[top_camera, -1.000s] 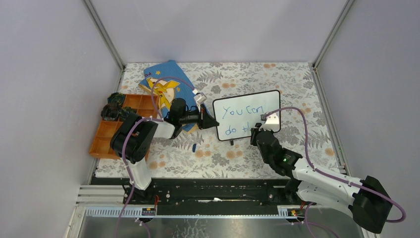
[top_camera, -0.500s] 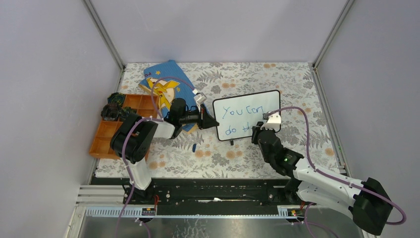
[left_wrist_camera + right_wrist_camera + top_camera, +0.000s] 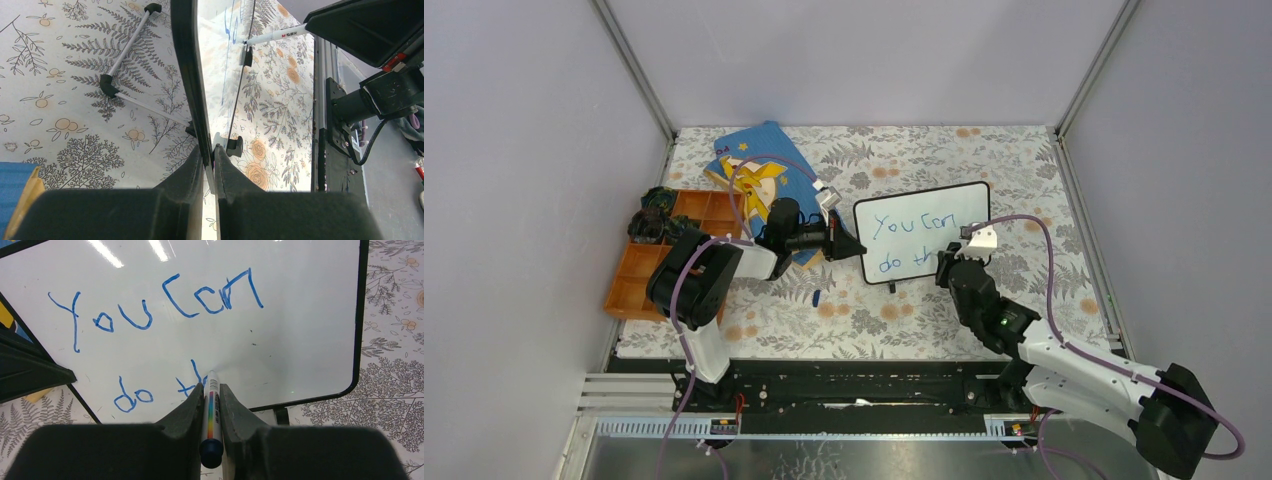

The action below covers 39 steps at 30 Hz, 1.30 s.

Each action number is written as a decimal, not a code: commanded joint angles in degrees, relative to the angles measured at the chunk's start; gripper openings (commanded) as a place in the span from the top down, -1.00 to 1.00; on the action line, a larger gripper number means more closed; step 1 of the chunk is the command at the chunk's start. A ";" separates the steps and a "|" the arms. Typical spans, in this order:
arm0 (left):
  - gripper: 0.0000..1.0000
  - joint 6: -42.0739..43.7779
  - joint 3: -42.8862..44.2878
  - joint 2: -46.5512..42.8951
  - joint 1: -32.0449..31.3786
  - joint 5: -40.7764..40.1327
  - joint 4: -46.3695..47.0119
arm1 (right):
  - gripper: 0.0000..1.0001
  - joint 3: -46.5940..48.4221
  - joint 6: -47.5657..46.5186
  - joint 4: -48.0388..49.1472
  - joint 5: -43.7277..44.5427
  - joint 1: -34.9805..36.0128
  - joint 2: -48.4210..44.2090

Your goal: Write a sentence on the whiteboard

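One small glossy white rectangular whiteboard (image 3: 959, 200) with a thin black frame stands near the middle of the floral-patterned table (image 3: 1024, 160), a little to the right. One blue handwritten sentence (image 3: 165, 295) runs over it in two lines: "You can" above, "do th" below.

The left gripper (image 3: 207, 152) has its two jaws pinched nearly together on the board's left edge. The right gripper (image 3: 211, 390), at the board's near right corner, has its jaws clamped on one white marker (image 3: 210, 412) with a rainbow strip; the tip touches the board just right of the "th".

One blue printed cloth (image 3: 759, 165) lies at the far left, behind the left arm. One orange compartment tray (image 3: 629, 285) sits at the left edge.
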 commanded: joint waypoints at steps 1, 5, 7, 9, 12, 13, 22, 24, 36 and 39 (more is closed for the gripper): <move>1.00 4.30 -0.73 1.54 -1.74 -1.65 -6.97 | 1.00 1.94 -0.86 0.84 2.77 -1.08 -1.07; 1.00 4.37 -0.82 1.44 -1.74 -1.65 -7.01 | 1.00 1.50 -0.78 -0.13 1.58 -1.12 -1.35; 1.00 4.38 -0.82 1.38 -1.74 -1.65 -7.01 | 1.00 1.29 -0.68 -0.60 0.48 -1.08 -1.40; 1.00 4.38 -0.81 1.46 -1.74 -1.65 -6.99 | 1.00 0.96 -0.68 -0.72 -0.59 -1.09 -1.44; 1.00 4.38 -0.80 1.42 -1.74 -1.65 -7.01 | 1.00 0.67 -0.68 -1.08 -1.97 -1.10 -1.40; 1.00 4.38 -0.76 1.40 -1.74 -1.65 -7.04 | 1.00 0.66 -0.56 -1.26 -2.28 -1.05 -1.36; 1.00 4.38 -0.74 1.56 -1.69 -1.65 -7.09 | 1.00 -0.17 0.21 -2.93 -3.08 -1.05 -1.47; 1.00 4.38 -0.78 1.62 -1.74 -1.65 -7.08 | 1.00 -0.24 0.39 -3.36 -2.99 -1.06 -1.61; 1.00 4.38 -0.72 1.78 -1.72 -1.65 -7.16 | 1.00 -0.21 1.57 -7.11 -0.38 -1.04 -2.08; 1.00 4.38 -0.71 1.78 -1.72 -1.65 -7.17 | 1.00 -0.16 1.72 -7.53 -0.13 -1.04 -3.44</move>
